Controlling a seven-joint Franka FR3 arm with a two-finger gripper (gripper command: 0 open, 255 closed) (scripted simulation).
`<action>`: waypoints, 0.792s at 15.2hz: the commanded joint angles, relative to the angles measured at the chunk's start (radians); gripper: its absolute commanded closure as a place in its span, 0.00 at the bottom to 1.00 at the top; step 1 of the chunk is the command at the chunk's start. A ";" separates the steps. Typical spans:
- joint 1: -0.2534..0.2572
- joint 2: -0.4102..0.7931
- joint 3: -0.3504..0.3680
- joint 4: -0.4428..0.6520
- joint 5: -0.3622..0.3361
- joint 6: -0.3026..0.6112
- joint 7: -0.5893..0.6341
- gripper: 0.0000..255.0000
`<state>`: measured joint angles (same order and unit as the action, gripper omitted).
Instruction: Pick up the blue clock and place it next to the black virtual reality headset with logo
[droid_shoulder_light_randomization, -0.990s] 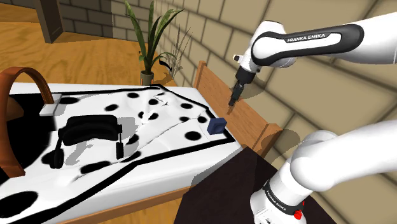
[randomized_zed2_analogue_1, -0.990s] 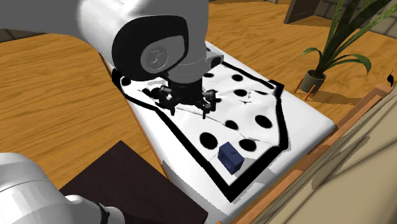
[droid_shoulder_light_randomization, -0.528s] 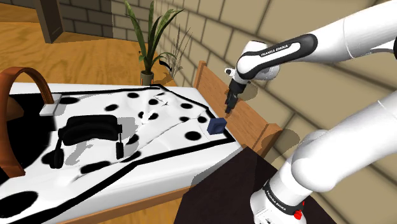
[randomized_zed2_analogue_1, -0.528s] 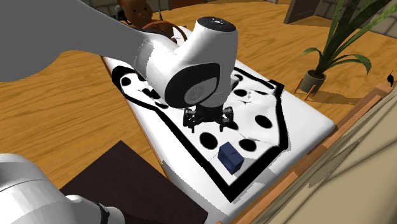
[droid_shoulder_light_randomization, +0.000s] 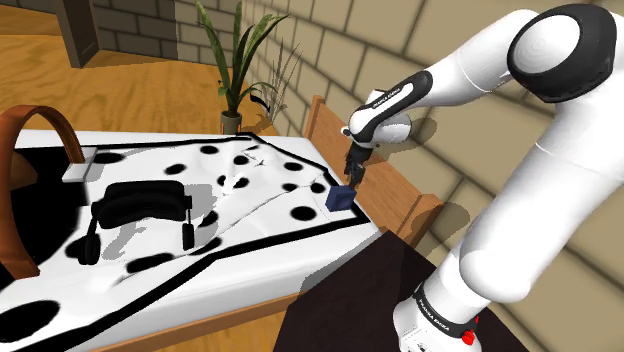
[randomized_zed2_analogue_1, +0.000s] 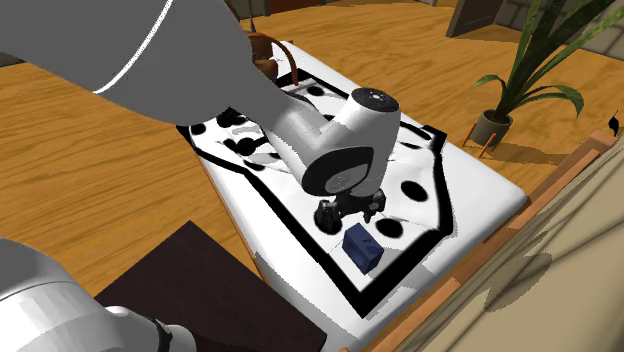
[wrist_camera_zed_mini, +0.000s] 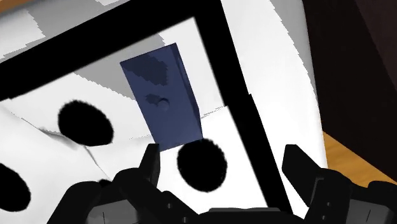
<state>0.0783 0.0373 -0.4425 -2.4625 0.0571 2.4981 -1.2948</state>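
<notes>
Gripper (wrist_camera_zed_mini: 222, 157): held just above the clock, fingers (wrist_camera_zed_mini: 151, 160) spread wide, nothing clasped.
Clock (wrist_camera_zed_mini: 162, 95): a dark blue block, laid on the spotted cover (droid_shoulder_light_randomization: 250, 250) just ahead of the fingertips, untouched.
Headset (droid_shoulder_light_randomization: 140, 205): black, set well apart from the clock on the same cover.
Wooden bed frame (droid_shoulder_light_randomization: 392, 190): just beside the clock.
Potted plant (droid_shoulder_light_randomization: 236, 62): placed on the floor, far from the clock.
In the way: in the second exterior view, the cover behind the clock is hidden by the arm (randomized_zed2_analogue_1: 335, 150).
</notes>
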 joint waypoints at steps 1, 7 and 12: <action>-0.009 0.090 0.002 0.040 0.052 0.036 -0.101 0.00; -0.069 0.289 0.060 0.140 0.159 0.111 -0.280 0.00; -0.094 0.354 0.093 0.148 0.206 0.165 -0.314 0.00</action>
<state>-0.0110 0.3791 -0.3555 -2.3157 0.2541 2.6519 -1.6021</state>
